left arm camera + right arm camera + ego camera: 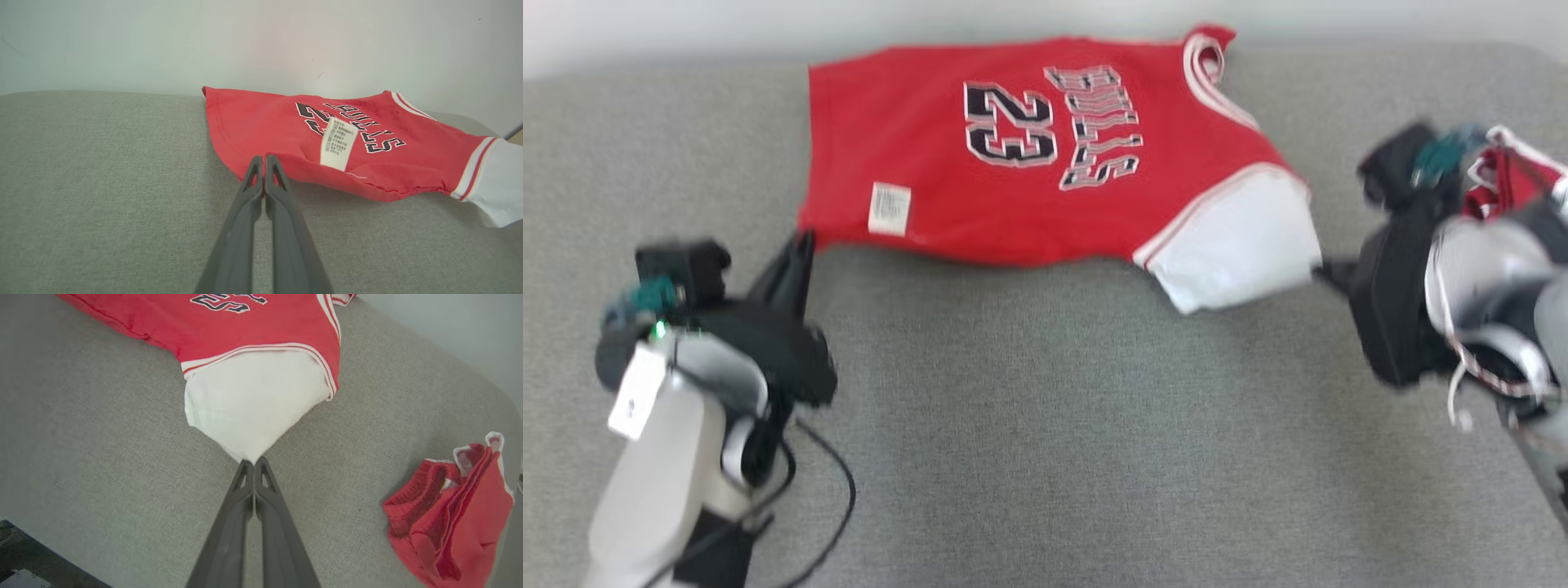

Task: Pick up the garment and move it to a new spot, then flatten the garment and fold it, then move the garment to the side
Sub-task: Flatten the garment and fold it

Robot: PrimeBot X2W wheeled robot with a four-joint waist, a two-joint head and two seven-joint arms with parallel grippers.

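Red cloth, head view: the garment (1013,188), a red top with a printed number and a white sleeve (1241,245), lies spread print-up near the far edge of the grey cushion (1045,425).
Left gripper (800,245), head view: its tips meet the garment's near left corner.
Right gripper (1327,269), head view: its tips touch the outer end of the white sleeve, so the two arms stand at opposite ends of the cloth.
Hem, left wrist view: the two dark fingers are pressed together on the red hem, just beside the care label (338,143), and they seem to pinch the edge.
Sleeve, right wrist view: the fingers are closed on the sleeve's tip, and the white cloth draws to a point there, as if pulled taut.
Red bundle (449,506), right wrist view: a second, crumpled red piece lies on the cushion, well apart from the sleeve.
Done, by my reading: the garment is on the cushion and mostly flat, though the near hem is wavy.
In hand, likely: flattening, by stretching the cloth between the two grips.
Left: no fold shows yet, and the move to the side comes after it.
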